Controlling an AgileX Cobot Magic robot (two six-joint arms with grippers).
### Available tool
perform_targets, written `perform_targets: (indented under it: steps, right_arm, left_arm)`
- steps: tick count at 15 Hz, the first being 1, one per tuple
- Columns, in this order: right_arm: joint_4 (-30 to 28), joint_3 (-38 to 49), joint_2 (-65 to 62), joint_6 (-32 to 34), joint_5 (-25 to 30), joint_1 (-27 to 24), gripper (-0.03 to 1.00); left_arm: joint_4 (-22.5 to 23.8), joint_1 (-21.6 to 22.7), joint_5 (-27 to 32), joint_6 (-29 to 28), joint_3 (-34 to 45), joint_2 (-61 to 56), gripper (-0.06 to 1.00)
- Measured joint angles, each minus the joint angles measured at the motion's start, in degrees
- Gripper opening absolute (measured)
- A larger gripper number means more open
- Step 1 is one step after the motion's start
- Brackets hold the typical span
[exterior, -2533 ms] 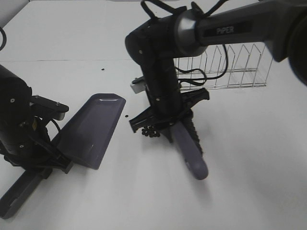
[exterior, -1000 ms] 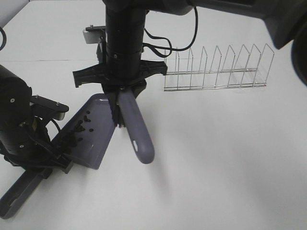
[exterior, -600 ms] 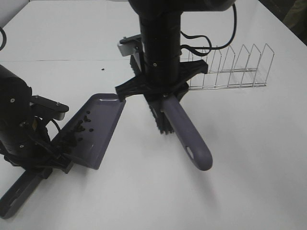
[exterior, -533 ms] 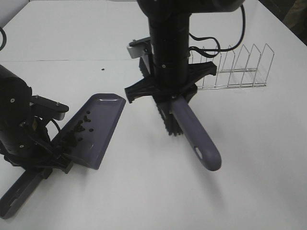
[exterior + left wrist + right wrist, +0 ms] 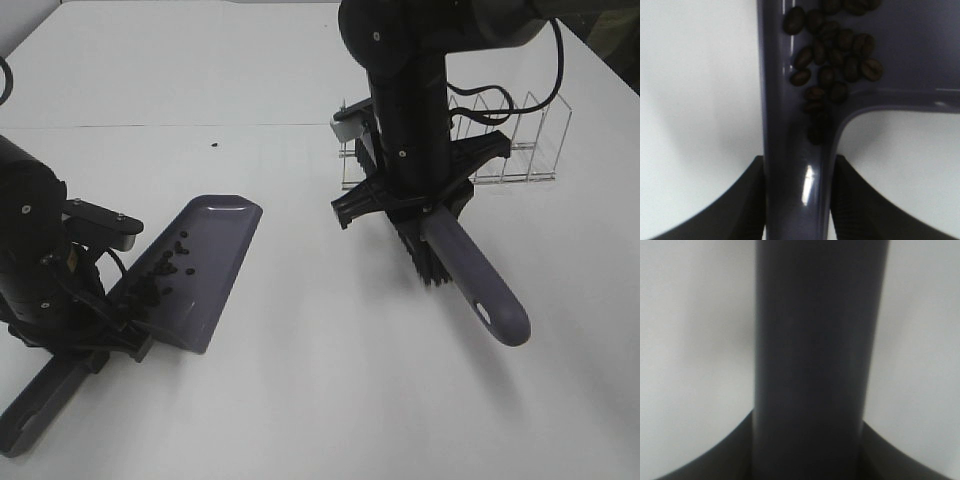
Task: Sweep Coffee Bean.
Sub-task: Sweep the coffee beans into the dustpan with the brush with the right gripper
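Observation:
The grey dustpan [image 5: 195,270] lies tilted at the left of the table. Several coffee beans [image 5: 165,270] lie in it, bunched near its handle end [image 5: 832,60]. One stray bean [image 5: 215,144] lies on the table behind it. My left gripper [image 5: 85,335] is shut on the dustpan's handle [image 5: 795,170]. My right gripper [image 5: 425,205] is shut on the brush [image 5: 470,285], right of centre, bristles down, grey handle pointing to the front right. The right wrist view shows only the dark brush body [image 5: 812,350] between the jaws.
A wire dish rack [image 5: 500,140] stands at the back right, just behind the right arm. A seam in the table [image 5: 150,126] runs across at the back.
My right arm has carried the brush away from the dustpan's lip to the right, toward the wire rack. The beans it swept now lie in the dustpan. The left arm has not moved.

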Motion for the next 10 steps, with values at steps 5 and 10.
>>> perform_targets:
  steps: [5, 10]
  right_arm:
    - [5.2, -1.6, 6.8, -1.9, -0.4, 0.0, 0.29]
    - [15.2, -7.8, 8.4, -4.9, 0.1, 2.1, 0.29]
  left_arm:
    - [-0.5, 0.0, 0.0, 0.0, -0.1, 0.1, 0.31]
    - [-0.7, 0.0, 0.0, 0.0, -0.1, 0.1, 0.31]
